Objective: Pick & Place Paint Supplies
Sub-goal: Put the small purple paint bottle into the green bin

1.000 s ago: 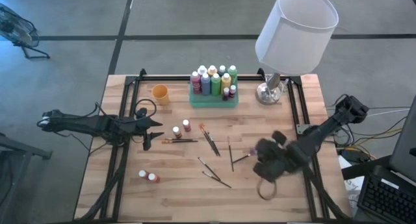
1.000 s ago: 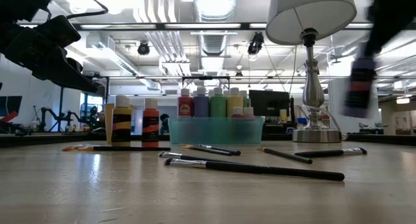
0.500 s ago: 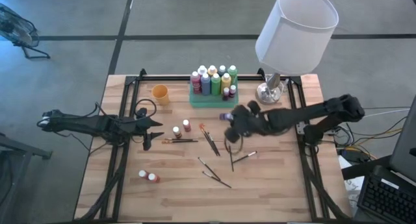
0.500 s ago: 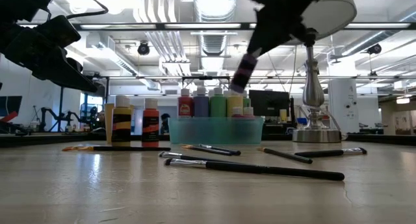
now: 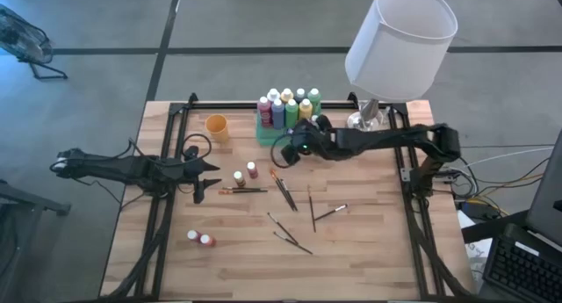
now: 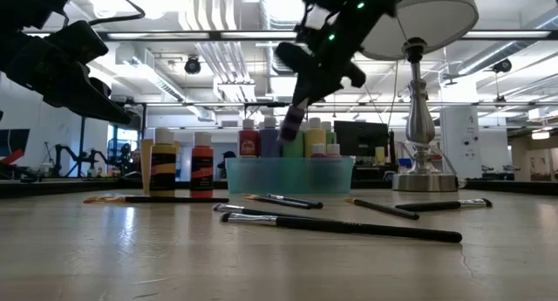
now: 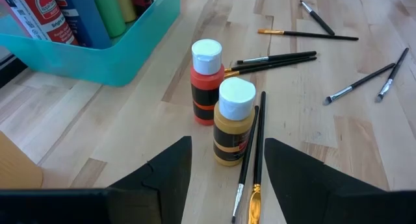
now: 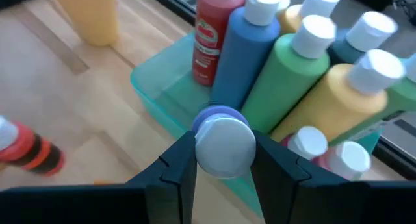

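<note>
Clamped in the right gripper (image 8: 223,164) just above the green tray (image 5: 288,135) at upper centre, the small purple bottle (image 6: 292,124) looks light, rigid and slick, best pinched below its cap; left gripper (image 7: 227,167) waits open

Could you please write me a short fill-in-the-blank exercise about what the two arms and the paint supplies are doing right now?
1. The right end effector grips a small bottle with a ____ cap.
2. It hangs just above the near edge of the green ____ of bottles.
3. The left end effector is ____, holding nothing.
4. Before it stand an ochre bottle and a ____ bottle.

Missing words: white; tray; open; red
</note>
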Motion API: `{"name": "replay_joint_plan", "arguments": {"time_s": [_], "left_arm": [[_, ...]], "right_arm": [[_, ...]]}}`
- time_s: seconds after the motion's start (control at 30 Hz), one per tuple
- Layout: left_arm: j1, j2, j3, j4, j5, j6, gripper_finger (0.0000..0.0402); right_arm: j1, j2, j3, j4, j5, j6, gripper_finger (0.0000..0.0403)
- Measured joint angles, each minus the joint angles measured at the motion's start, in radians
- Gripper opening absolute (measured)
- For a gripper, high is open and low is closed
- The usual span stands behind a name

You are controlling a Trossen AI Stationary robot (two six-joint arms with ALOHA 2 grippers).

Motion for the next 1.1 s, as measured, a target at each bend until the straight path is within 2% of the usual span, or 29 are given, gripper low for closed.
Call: {"name": "replay_joint_plan", "arguments": {"time_s": [0.17,0.33,0.63,1.1], "left_arm": [[0.0,0.0,0.0,-0.001,0.0,0.0,0.02],[0.0,0.0,0.0,-0.001,0.0,0.0,0.02],[0.0,0.0,0.0,0.0,0.0,0.0,0.02],[0.0,0.0,0.0,0.001,0.0,0.0,0.02]], "right_arm": [[-0.038,0.107,0.102,-0.072,0.022,-0.009,0.011],[-0.071,0.169,0.136,-0.104,0.038,0.005,0.011],[-0.101,0.19,0.12,-0.097,0.038,0.041,0.011],[-0.123,0.224,0.111,-0.085,0.024,0.009,0.011]]}}
